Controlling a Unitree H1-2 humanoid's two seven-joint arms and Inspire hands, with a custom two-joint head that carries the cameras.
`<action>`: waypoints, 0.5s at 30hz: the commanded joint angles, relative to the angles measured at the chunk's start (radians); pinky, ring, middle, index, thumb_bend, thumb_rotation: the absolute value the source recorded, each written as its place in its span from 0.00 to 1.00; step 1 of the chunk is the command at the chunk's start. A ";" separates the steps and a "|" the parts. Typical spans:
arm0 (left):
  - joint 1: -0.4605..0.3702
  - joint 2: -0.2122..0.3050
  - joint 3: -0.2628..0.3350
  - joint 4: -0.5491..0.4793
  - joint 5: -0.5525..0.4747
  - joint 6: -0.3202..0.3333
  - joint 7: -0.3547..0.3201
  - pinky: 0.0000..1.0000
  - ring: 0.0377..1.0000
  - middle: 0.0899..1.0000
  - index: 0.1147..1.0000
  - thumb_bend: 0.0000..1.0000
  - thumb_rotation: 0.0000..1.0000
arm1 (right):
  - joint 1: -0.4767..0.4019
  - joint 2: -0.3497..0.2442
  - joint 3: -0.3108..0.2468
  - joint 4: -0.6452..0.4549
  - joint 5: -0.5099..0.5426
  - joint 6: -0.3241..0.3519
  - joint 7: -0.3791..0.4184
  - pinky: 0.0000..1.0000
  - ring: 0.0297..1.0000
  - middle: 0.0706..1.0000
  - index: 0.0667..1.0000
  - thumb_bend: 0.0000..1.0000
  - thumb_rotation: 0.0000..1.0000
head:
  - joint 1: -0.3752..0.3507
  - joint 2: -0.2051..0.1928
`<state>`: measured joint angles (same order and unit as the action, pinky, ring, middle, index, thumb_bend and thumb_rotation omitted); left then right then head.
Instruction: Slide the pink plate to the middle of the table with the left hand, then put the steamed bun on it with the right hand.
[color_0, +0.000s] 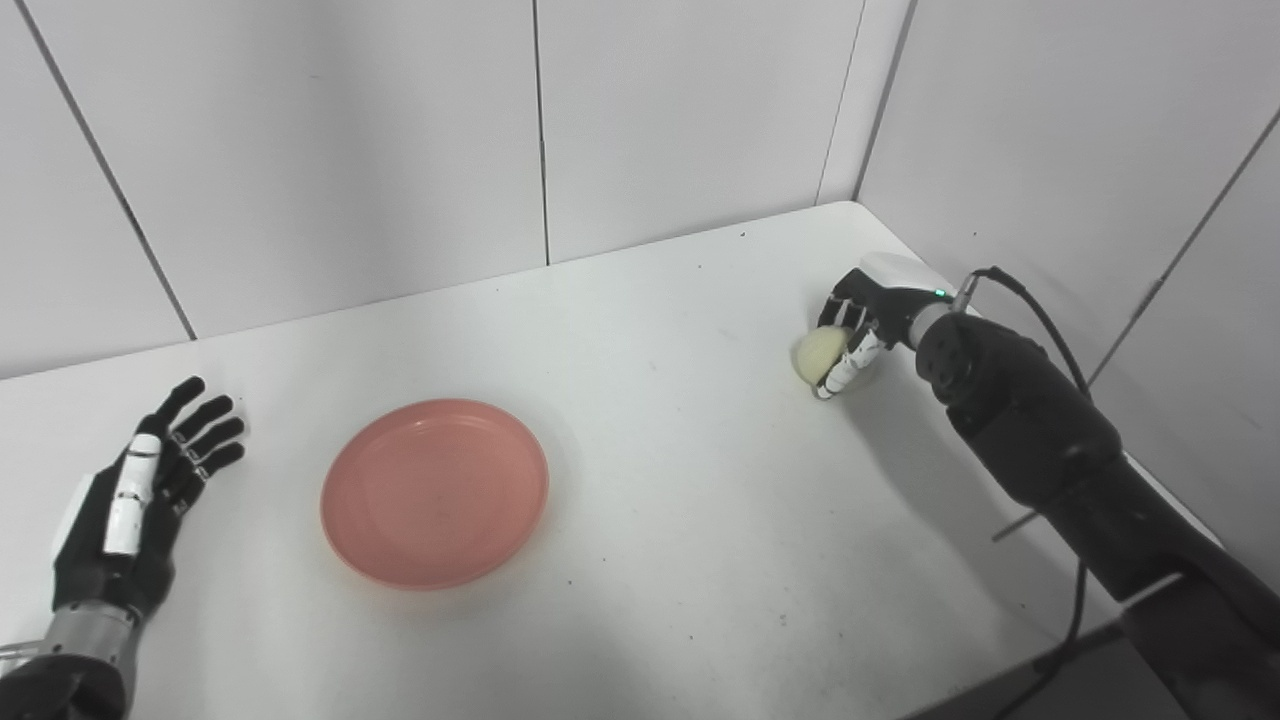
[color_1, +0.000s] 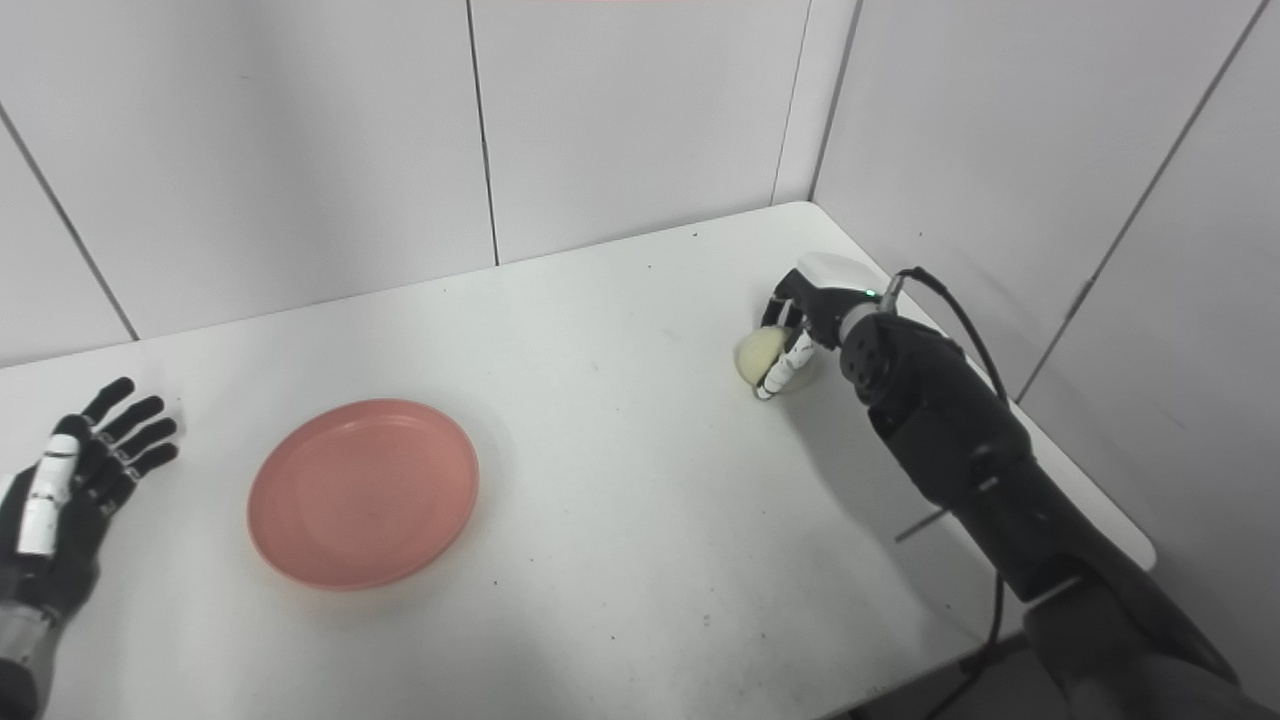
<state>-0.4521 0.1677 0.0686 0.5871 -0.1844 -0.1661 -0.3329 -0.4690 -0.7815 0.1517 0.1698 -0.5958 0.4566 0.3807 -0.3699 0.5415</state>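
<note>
The pink plate lies flat on the white table, left of its middle. My left hand rests open at the table's left side, fingers spread, well apart from the plate's rim. At the far right, near the back corner, the pale steamed bun sits at table level with my right hand curled around it from the right. The hand's fingers wrap the bun's far side. Whether the bun is lifted off the table I cannot tell.
White panelled walls close the table at the back and on the right. A black cable loops from the right wrist along the forearm. The table's right edge runs under the right arm.
</note>
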 joint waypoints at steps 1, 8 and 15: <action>0.160 -0.046 -0.026 0.026 0.020 0.046 0.025 0.84 0.84 0.86 0.86 0.54 0.93 | -0.062 -0.027 -0.031 -0.081 0.008 -0.019 -0.010 0.43 0.47 0.42 0.51 0.51 0.00 | 0.026 0.000; 0.222 -0.087 -0.061 -0.111 0.087 0.076 0.101 0.85 0.87 0.88 0.89 0.54 0.95 | -0.112 0.023 0.011 -0.193 0.008 -0.069 -0.003 0.39 0.42 0.40 0.51 0.51 0.00 | 0.138 0.005; 0.233 -0.138 -0.101 -0.196 0.153 0.140 0.177 0.88 0.89 0.90 0.91 0.50 1.00 | -0.188 0.102 0.074 -0.230 -0.012 -0.063 0.020 0.39 0.43 0.41 0.51 0.51 0.00 | 0.279 0.010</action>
<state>-0.3157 0.0778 0.0045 0.3414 -0.0509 -0.0893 -0.1647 -0.6041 -0.6819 0.2266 -0.0280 -0.5938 0.4121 0.4087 -0.1289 0.5492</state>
